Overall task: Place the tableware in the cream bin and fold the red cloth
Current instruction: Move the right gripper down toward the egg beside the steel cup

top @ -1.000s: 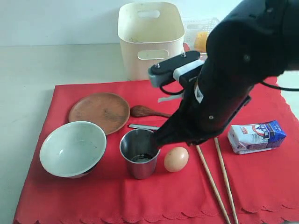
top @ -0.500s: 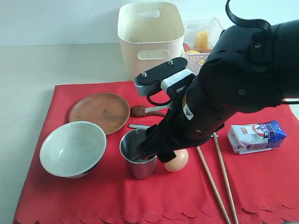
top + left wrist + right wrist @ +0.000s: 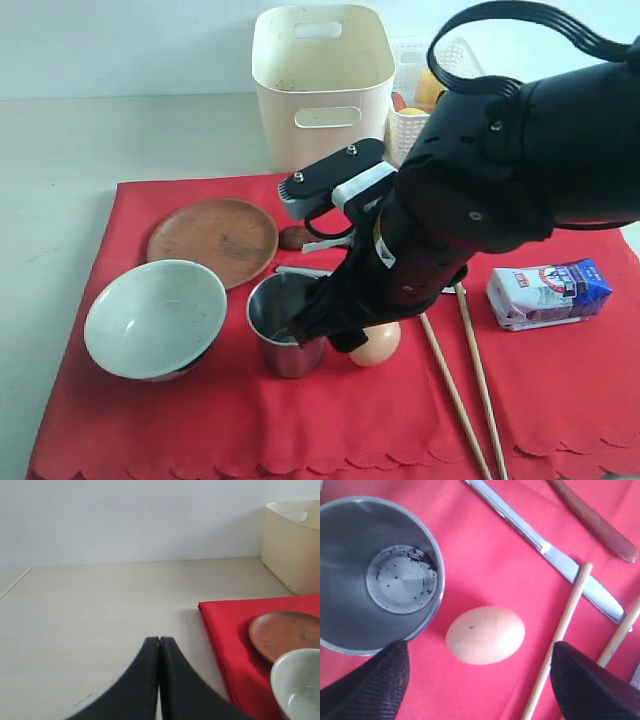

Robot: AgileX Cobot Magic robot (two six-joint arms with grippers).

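The right gripper (image 3: 477,652) hangs low over the red cloth (image 3: 200,420) with its jaws spread wide and nothing held. The egg (image 3: 485,635) lies on the cloth right between the two fingers (image 3: 370,690), and neither one touches it. The steel cup (image 3: 395,575) stands upright and empty just beside one finger, its rim close to that fingertip. A chopstick (image 3: 560,640) lies just inside the other finger, with its mate near it. Beyond the egg, past the fingertips, the knife (image 3: 545,550) lies flat, and the spoon (image 3: 595,520) lies farther out. In the exterior view the bowl (image 3: 155,318) and the wooden plate (image 3: 212,238) sit on the cloth to the cup's far side of this gripper. The cream bin (image 3: 322,85) stands well beyond it, off the cloth's far edge, and the milk carton (image 3: 548,292) lies past the chopsticks. The left gripper (image 3: 159,680) has its jaws pressed together, empty, over bare tabletop, apart from the cloth's edge.
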